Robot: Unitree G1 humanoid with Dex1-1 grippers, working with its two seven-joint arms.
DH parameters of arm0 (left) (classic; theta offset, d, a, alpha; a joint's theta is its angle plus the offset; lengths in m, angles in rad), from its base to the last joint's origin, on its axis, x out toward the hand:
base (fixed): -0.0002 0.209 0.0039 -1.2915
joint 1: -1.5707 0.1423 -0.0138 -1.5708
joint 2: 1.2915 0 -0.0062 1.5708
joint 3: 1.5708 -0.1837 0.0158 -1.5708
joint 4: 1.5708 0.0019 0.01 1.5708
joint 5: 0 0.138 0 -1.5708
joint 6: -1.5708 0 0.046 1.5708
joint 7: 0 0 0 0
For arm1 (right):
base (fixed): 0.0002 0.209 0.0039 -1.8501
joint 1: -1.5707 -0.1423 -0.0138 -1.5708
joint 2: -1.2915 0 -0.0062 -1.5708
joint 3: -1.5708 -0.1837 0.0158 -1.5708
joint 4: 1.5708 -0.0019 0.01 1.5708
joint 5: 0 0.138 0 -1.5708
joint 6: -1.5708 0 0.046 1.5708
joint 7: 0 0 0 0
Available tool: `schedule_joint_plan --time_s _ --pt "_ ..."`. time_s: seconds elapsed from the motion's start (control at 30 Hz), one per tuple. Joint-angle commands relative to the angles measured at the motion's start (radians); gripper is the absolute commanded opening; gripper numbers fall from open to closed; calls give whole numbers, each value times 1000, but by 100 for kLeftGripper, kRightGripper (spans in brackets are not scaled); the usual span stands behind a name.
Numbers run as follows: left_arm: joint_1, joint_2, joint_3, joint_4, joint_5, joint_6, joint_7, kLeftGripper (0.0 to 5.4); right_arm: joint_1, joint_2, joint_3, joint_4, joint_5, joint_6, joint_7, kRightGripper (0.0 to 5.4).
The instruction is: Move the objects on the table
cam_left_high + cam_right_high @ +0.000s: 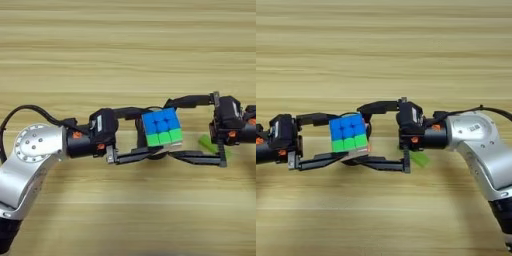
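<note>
Over the light-wood surface point(125, 60), the left end effector point(142, 135) and the right end effector point(370, 135) meet from opposite sides around the puzzle cube point(161, 127), which sits at the middle of the scene with its blue and green squares facing the camera. Each end effector has 2 black fingers, the right pair spread wide and the left pair part shut, with 1 passing on the far side of the cube and 1 on the near side, so that the 4 fingers overlap around it; which pair actually bears on the cube, and whether the cube is lifted or resting on the surface, cannot be told from these views. Just right of the cube, close under the right wrist, a corner of a lime-green block point(420, 159) shows on the surface. Further out, the left arm's silver forearm runs away to the near left and the right arm's to the near right. No marker is visible. This reads as a hand-over or a two-handed grip on the cube. To do it well, 1 end effector should close squarely on opposite flat faces, not on edges or corners, and be seated firmly before the other opens; the releasing fingers should then draw straight back so they neither snag the other pair nor nudge the green block.
</note>
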Motion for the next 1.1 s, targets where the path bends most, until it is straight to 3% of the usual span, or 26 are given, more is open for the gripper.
schedule_joint_plan --time_s 0.03,0.6,1.1 --pt "-9 15 -8 -13 14 -16 -4 326 -19 -14 16 4 -19 8 22 516" --pt "-17 17 -23 -22 18 -17 7 326 -16 -5 27 -7 -27 11 34 341" --pt "-26 11 -27 -20 24 -19 16 326 -13 -3 28 -13 -24 10 34 335"
